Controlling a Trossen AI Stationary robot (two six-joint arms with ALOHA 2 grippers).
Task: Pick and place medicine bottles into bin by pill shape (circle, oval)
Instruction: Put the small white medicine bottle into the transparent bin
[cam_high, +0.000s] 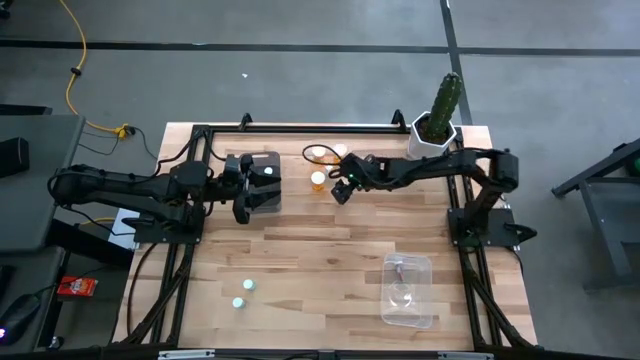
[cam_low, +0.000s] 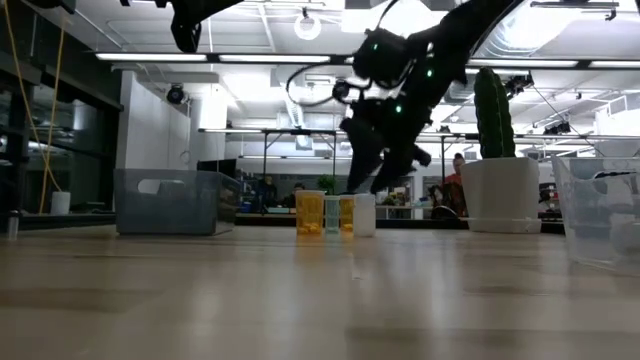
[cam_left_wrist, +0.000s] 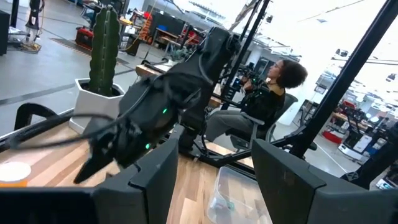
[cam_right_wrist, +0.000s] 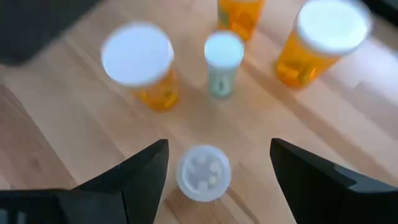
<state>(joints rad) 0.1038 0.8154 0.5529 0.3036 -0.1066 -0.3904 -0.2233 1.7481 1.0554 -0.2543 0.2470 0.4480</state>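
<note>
The right pincer (cam_high: 342, 190) hangs over the far middle of the tabletop (cam_high: 330, 260), its two dark fingers (cam_right_wrist: 140, 171) spread wide with nothing between them. Directly below it, in the right wrist view, stands a small pale bottle with a dimpled white cap (cam_right_wrist: 203, 172), framed by the open fingers but not touched. Just beyond it sit three more medicine bottles: an orange bottle with a white cap (cam_right_wrist: 142, 65), a slim pale bottle with a light teal top (cam_right_wrist: 222, 62) and a second orange bottle (cam_right_wrist: 317, 43) to the other side, with part of another orange one at the picture's edge. From table height the cluster (cam_low: 332, 213) stands upright under the right arm. Two more teal-topped bottles (cam_high: 243, 293) stand well apart from this group, near the front left of the tabletop. A clear bin (cam_high: 408, 290) rests at the front right, and a grey bin (cam_high: 262, 180) at the far left. The left pincer (cam_high: 243, 188) hovers by the grey bin, fingers (cam_left_wrist: 155, 177) parted and empty. A cactus in a white pot (cam_high: 440, 115) stands at the far right corner.
</note>
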